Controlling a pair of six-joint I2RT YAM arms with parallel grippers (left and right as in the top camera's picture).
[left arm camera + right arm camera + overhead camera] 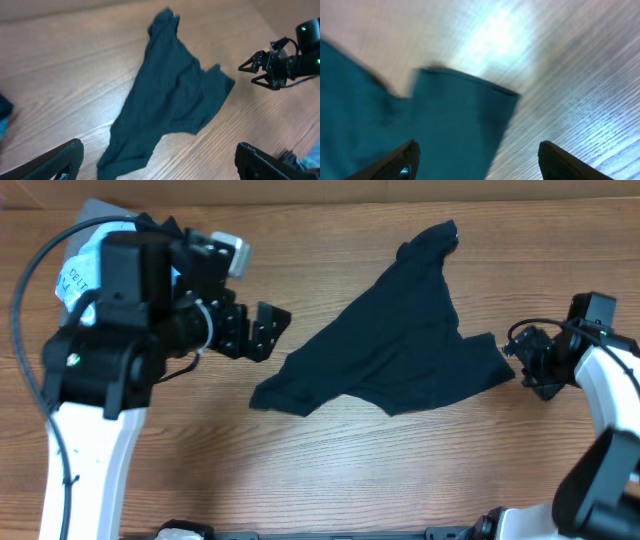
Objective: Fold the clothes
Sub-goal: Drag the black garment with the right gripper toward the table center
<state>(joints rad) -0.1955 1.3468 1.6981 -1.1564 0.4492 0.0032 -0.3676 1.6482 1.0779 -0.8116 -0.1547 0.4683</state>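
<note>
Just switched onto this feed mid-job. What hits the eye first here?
The dark navy T-shirt lies crumpled and unfolded across the middle of the wooden table, the one big dark shape on it. The right gripper sits open just off the shirt's right sleeve, and the left gripper hangs open off its left side, holding nothing. A light blue garment peeks out under the left arm, top left.

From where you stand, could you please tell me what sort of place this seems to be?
Most likely a robot test bench, not a home: a left arm and a right arm flank a wood-grain table, a dark T-shirt lies crumpled between them, and a light blue garment sits at one corner.
</note>
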